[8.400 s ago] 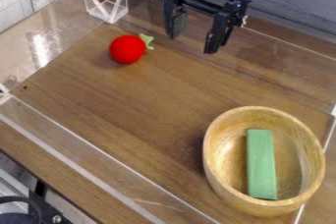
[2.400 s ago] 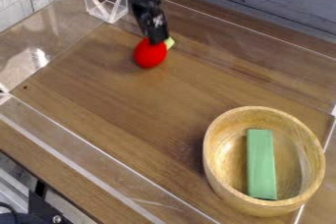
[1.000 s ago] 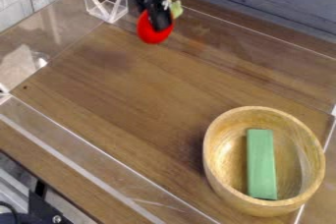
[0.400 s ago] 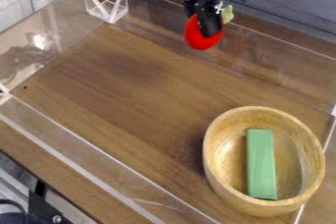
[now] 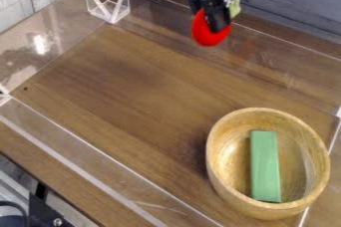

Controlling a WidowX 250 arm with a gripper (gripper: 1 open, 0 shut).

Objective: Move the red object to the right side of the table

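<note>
The red object, a small round red toy fruit with a green tip, hangs in the air above the far middle of the table. My gripper comes down from the top edge and is shut on the fruit's upper part, its dark fingers covering the top of the red object. The fruit is lifted off the wood surface.
A round light-wood bowl holding a green rectangular block sits at the near right. Low clear acrylic walls edge the table. A clear folded stand rests at the far left corner.
My gripper has carried the red object from the far left toward the right and slightly higher. Bowl and block are unmoved.
</note>
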